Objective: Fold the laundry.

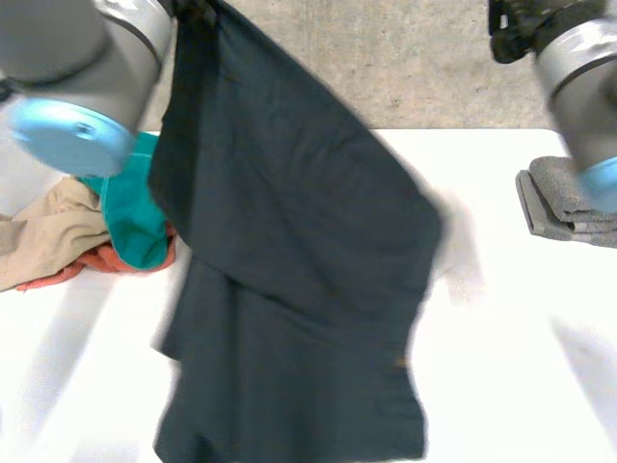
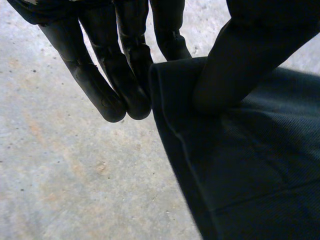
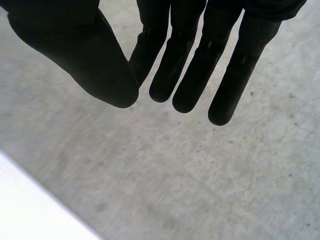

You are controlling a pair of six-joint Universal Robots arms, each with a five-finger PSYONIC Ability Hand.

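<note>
A dark navy garment [image 1: 289,270] hangs from my left hand [image 1: 198,10], raised at the back left, and drapes down onto the white table [image 1: 511,367]. In the left wrist view the thumb presses the garment's hemmed top edge [image 2: 250,165] against the straight fingers of my left hand [image 2: 125,75]. My right hand [image 1: 511,24] is up at the back right, away from the garment. Seen from its own wrist, my right hand [image 3: 190,65] holds its fingers straight with nothing in them, over the concrete floor.
A pile of loose clothes lies at the table's left: a teal piece [image 1: 130,217], a beige one [image 1: 48,236] and an orange one [image 1: 106,258]. Folded grey towels [image 1: 564,198] are stacked at the right edge. The table's edge [image 3: 30,210] lies below my right hand.
</note>
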